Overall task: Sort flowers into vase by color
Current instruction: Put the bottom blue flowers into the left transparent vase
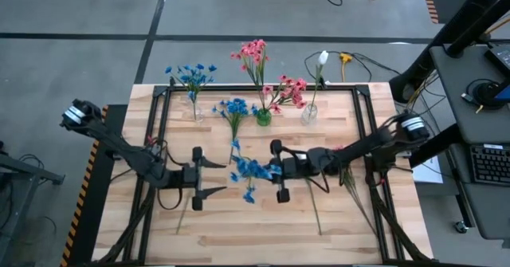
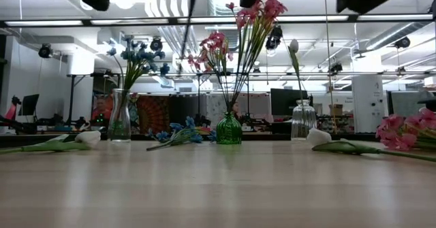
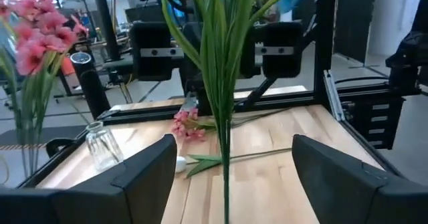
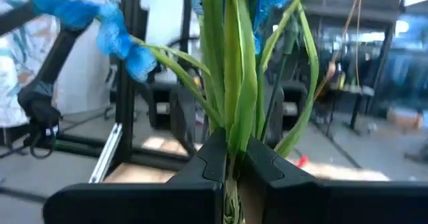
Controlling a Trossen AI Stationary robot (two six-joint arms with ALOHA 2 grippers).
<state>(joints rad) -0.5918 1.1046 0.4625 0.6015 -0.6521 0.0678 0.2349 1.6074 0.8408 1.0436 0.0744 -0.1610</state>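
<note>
A blue flower [image 1: 249, 171] stands upright above the table's middle, and my right gripper [image 4: 234, 160] is shut on it. My left gripper [image 3: 231, 144] is open and level; its fingers point at the flower's lower stem [image 3: 225, 184] but are still short of it. At the table's far edge stand three vases. A clear vase [image 1: 194, 111] holds blue flowers, a green vase [image 1: 263, 117] holds pink ones and another clear vase [image 1: 309, 113] holds a white one. Another blue flower [image 1: 235, 111] lies between the first two vases. My right gripper pinches the blue flower's bundle of stem and leaves [image 4: 234, 140] between its two fingers. The fingers come about level from the table's right side and lie across the stem. The flower is lifted clear and upright, with its blossoms [image 4: 117, 33] above the fingers and its stem hanging below.
Pink flowers [image 1: 344, 162] lie on the table at the right, by my right arm. White buds on green stems [image 2: 88, 138] [image 2: 318, 137] lie flat at the left and right. The near half of the wooden table [image 1: 255, 235] holds only loose stems.
</note>
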